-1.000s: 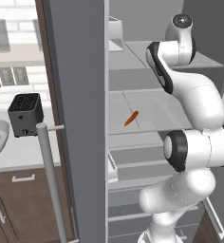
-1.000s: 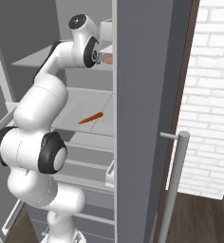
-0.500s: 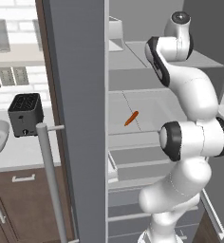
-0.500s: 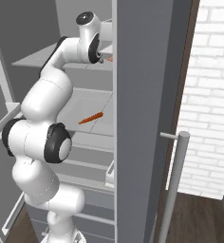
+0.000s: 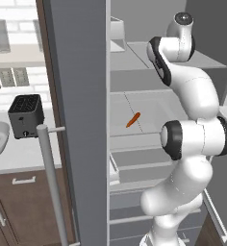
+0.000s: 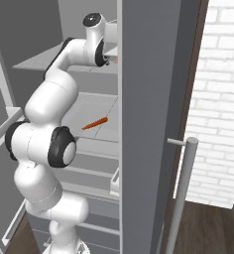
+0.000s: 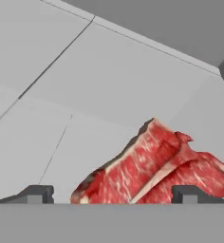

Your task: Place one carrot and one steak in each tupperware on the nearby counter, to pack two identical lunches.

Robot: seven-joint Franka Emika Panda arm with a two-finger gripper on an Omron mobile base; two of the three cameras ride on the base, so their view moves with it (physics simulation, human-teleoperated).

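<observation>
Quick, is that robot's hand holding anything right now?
Hand: open and holding nothing, its tips apart on either side of the steak just ahead of it.

the left base view looks forward and down from behind the arm's left side, past the grey fridge door into the open fridge, with the counter and toaster off to its left. the right base view faces the same shelves from behind the arm's right. both share the white arm and the carrot on a middle shelf. the hand view sits close over an upper shelf, looking along the fingers at the steak.
</observation>
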